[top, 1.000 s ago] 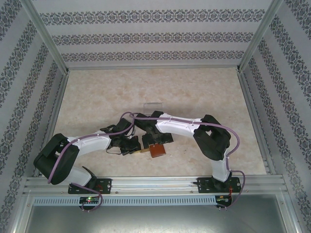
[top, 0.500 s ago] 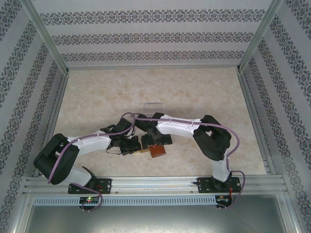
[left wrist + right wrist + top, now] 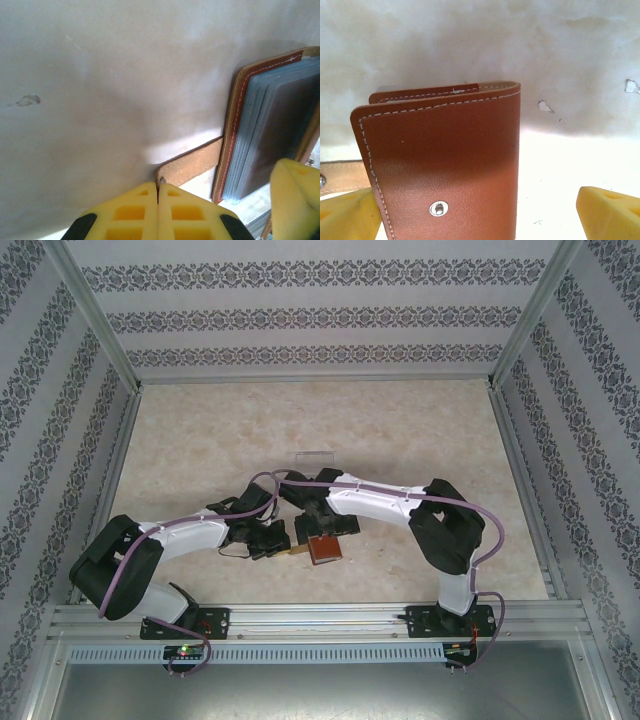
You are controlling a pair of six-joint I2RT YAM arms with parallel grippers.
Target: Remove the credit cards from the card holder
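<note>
Right arm's elbow sits a little further outward vs. 1 s ago; the card holder [image 3: 325, 548] and the left arm look unchanged from above. Left gripper [image 3: 158, 197] is closed tight on the strap tab [image 3: 192, 167], pads meeting w/ no gap. I judge this anchors the holder so it can't slide while the other arm works. Right gripper [image 3: 475, 215] stands wide: one finger just beside the cover's stitched edge, the other well apart on the far side, so the holder sits between the jaws, ungripped. Holder is partly agape over the table [image 3: 100, 75]; grey-blue leaves [image 3: 265, 135] show inside. Whether those are credit cards or sleeves, I can't tell. None out yet, by my read.
</note>
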